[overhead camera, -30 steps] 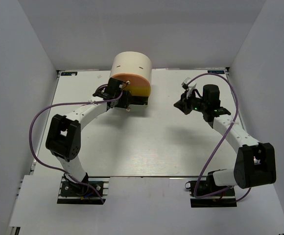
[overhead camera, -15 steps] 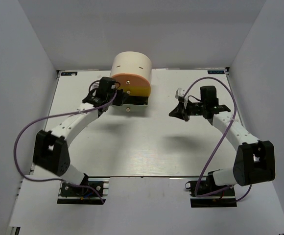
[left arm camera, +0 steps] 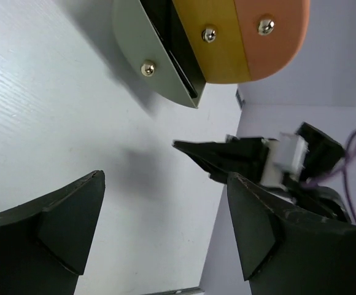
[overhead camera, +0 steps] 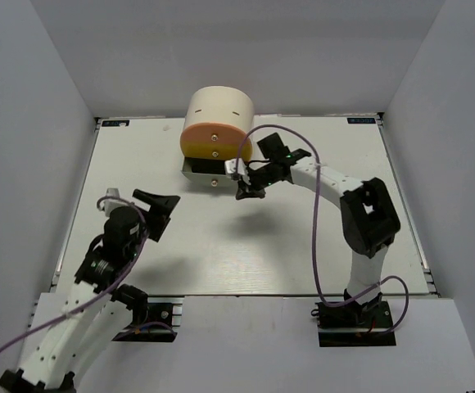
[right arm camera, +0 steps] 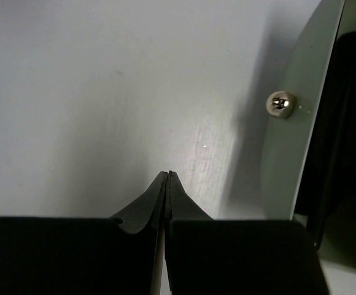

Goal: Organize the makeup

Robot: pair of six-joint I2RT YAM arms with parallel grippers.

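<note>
At the far middle of the tabletop (overhead camera: 303,246) stands a round cream box (overhead camera: 219,110) with three stacked drawers. The orange drawer (overhead camera: 213,135) is on top and the yellow drawer (overhead camera: 215,154) lies beneath it. The pale bottom drawer (left arm camera: 138,43) stands pulled out. Its front carries a small metal knob (right arm camera: 280,103), and its interior is too dark to show any contents. The makeup cannot be made out in any view.

The right gripper (overhead camera: 244,190) reaches across to the box and sits just beside the right end of the open drawer front. Its fingers are pressed together with nothing between them (right arm camera: 167,177), the tips pointing at bare tabletop. They do not touch the tabletop.

The left gripper (overhead camera: 165,214) hangs over the near left of the tabletop, well apart from the box. Its fingers are spread wide and hold nothing (left arm camera: 166,178).
</note>
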